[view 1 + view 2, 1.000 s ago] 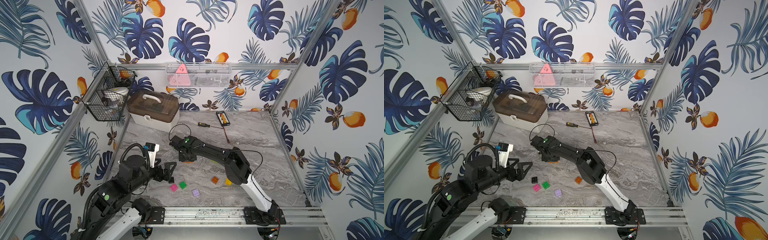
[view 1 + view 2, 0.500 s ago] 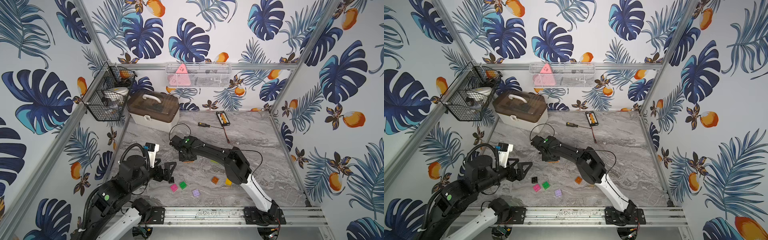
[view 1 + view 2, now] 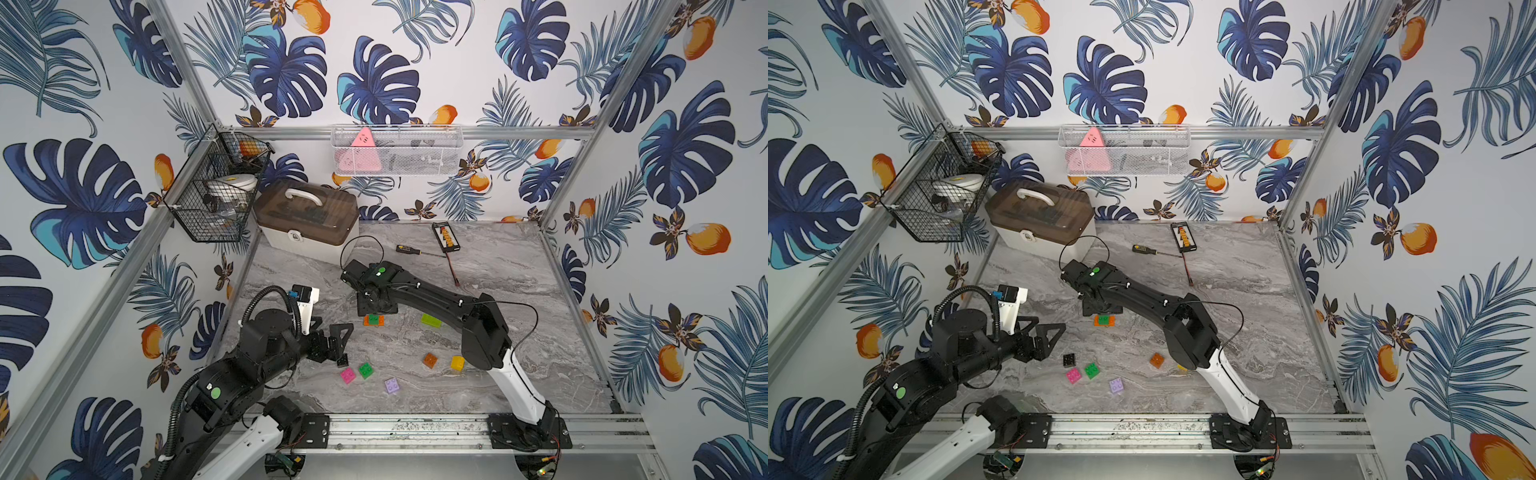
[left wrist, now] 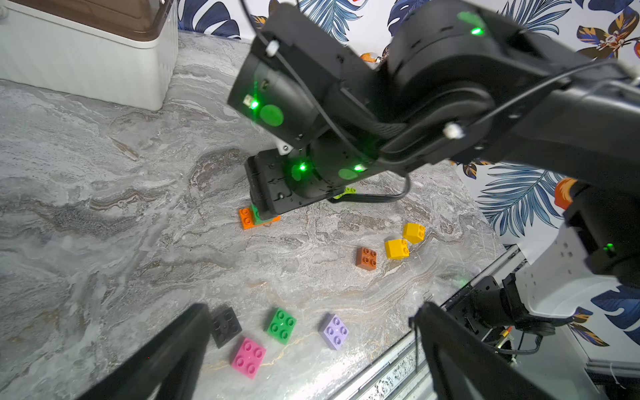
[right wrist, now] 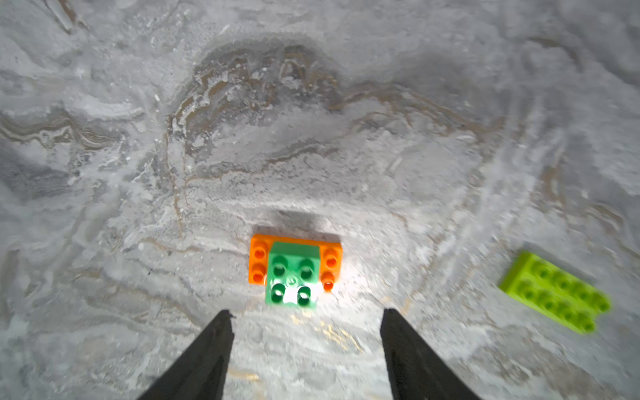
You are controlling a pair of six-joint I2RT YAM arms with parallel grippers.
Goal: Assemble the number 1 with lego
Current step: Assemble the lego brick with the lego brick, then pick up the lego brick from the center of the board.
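A little below the middle in both top views, on the grey marbled table (image 3: pixel 498 266), a long orange studded plastic brick (image 3: pixel 366 320) is seen lying flat. A square mid-green studded brick (image 3: pixel 374 319) is seated across its middle, and a pair of orange studs is left bare at either end. The right claw (image 5: pixel 307 313) is held just short of this stack with its two black fingers parted; nothing is gripped between them, and the mid-green brick stands free of the tips. The left claw (image 4: pixel 310 308) is spread wide and empty, lower and further left in the top views. It is held high beside a loose cluster made up of a square black brick (image 4: pixel 225 325), a pink brick (image 4: pixel 248 356), a second green brick (image 4: pixel 281 325) and a lilac brick (image 4: pixel 334 330). A long lime brick (image 3: pixel 430 320) lies just right of the stack, and a brown brick (image 4: pixel 366 258) and two yellow bricks (image 4: pixel 397 248) lie nearer the lower right. Only the foot of the numeral and the first piece of its stem appear to be built. How firmly the mid-green brick is pressed home cannot be told. If it is merely resting on the studs, it could be tipped off by a fingertip brushing it if the right claw is lowered again. The glossy base could also be pushed along the smooth table when another brick is pressed on, since nothing steadies it. The lime brick is clear of the right forearm passing well above it.
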